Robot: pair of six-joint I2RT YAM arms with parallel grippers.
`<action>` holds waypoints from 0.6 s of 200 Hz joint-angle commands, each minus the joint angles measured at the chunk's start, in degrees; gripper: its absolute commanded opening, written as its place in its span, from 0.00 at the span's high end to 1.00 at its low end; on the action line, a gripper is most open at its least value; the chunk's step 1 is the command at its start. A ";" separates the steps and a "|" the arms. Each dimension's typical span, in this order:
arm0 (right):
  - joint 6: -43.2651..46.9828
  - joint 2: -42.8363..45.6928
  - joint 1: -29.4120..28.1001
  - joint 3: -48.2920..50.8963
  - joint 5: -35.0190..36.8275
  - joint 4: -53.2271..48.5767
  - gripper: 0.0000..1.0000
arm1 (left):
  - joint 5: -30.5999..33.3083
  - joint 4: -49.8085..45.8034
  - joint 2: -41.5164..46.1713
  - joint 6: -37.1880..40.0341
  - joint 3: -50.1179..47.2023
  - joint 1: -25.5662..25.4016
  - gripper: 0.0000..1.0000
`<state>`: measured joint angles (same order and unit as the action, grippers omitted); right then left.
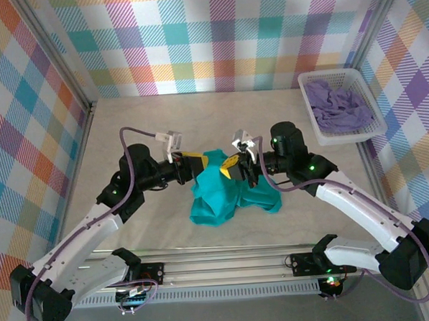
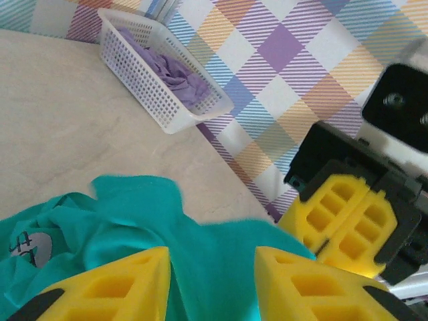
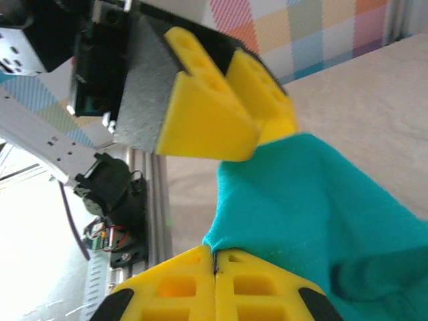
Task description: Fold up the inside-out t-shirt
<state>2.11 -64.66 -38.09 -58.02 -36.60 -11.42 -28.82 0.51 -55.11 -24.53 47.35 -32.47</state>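
Pale beige worktop (image 1: 126,122), matte and faintly marbled; teal heap at its middle, two grippers on it.

Inside-out t-shirt (image 1: 227,199): soft teal-green cotton, bunched into a lumpy, creased mound at mid-worktop, with its far edge drawn up toward the grippers. A pale grey print patch (image 2: 30,247) shows on one fold. Left gripper (image 2: 212,254): yellow wedge fingers (image 2: 127,284), hollow-celled, stand apart with teal cloth lying in the gap. Right gripper (image 3: 214,253), just beside it: yellow fingers (image 3: 174,291) pressed flat together, a stitched edge of the shirt running into the seam at their tips, pinched there. Farther off, right rear: rectangular white perforated plastic basket (image 1: 343,137), holding a crumpled lavender garment (image 1: 337,105). Beyond: pastel plaid walls (image 1: 215,38).
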 commanded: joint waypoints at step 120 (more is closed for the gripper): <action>-3.35 -0.97 -2.13 -9.06 4.54 -5.74 0.64 | 7.60 2.43 -0.19 11.53 -3.23 -3.13 1.00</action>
<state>-1.58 -69.63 -42.63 -69.56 -29.65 -17.65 -22.13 -2.50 -58.30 -14.79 46.30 -36.58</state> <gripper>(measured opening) 0.269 0.044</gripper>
